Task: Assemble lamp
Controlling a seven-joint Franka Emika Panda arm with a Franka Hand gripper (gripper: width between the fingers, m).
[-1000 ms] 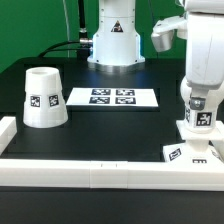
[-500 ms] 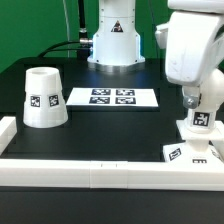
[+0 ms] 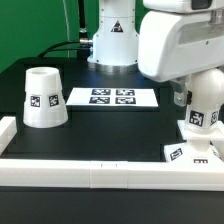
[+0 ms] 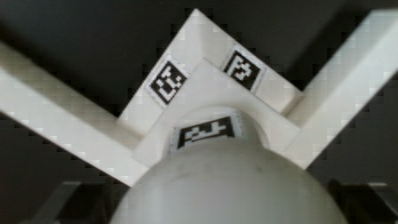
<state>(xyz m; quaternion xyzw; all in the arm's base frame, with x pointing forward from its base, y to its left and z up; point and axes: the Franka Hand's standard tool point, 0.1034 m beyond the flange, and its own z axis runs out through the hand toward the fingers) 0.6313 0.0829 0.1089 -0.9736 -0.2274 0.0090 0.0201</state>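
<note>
The rounded bulb [image 3: 203, 112] stands upright on the flat square base [image 3: 190, 153] at the exterior view's right, close to the white front rail. My gripper [image 3: 199, 100] comes down over the bulb, with one dark finger [image 3: 180, 97] showing beside it; the wrist housing hides the rest. In the wrist view the bulb [image 4: 222, 170] fills the space between the two dark fingers [image 4: 75, 200], so the gripper [image 4: 217, 205] is shut on it. The base [image 4: 201, 45] lies beyond, corner on, with two tags. The tapered shade [image 3: 42, 97] stands alone at the exterior view's left.
The marker board [image 3: 112, 97] lies flat at the back middle. A white rail [image 3: 100, 172] runs along the front edge and turns up the left side. The robot's pedestal [image 3: 112, 45] stands behind the marker board. The rails also show in the wrist view [image 4: 54, 100].
The arm's wrist housing has turned in place at the exterior view's right and now looms larger. The gripper has stayed at the bulb; bulb, base and shade keep their places.
</note>
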